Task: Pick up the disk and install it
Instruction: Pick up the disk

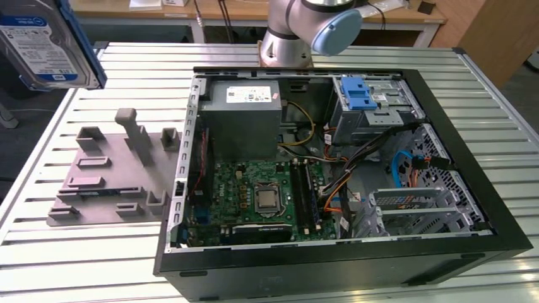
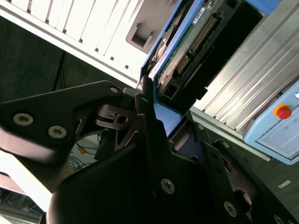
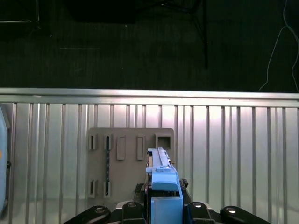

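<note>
**Disk in the gripper, lifted clear of tray and case**

Grasp: in the first wrist view you see the gripper with its dark fingers pressed against either side of the disk. They are clamped on it. The disk is seen edge-on, with a blue side rail facing the camera.

Underside: in the second wrist view the green circuit board and the row of connector pins on the disk are exposed. The blue rail runs along its edge into the black finger linkage.

Position: in the exterior view the disk sits high at the exterior view's left. Its white-and-blue label faces the camera and a blue rail runs down one edge. It is in the air, touching neither the tray nor the case.

Surroundings:
- The grey slotted tray lies flat on the slatted metal table, just beside the open computer case, on the exterior view's left of it.
- In the first wrist view the tray lies on the table beyond the held disk.
- Inside the case you can see a grey power supply box, the green motherboard and a drive bay with a blue latch at the far corner.
- The arm stands behind the case.
- A pale blue pendant with a red button shows in the second wrist view.
</note>
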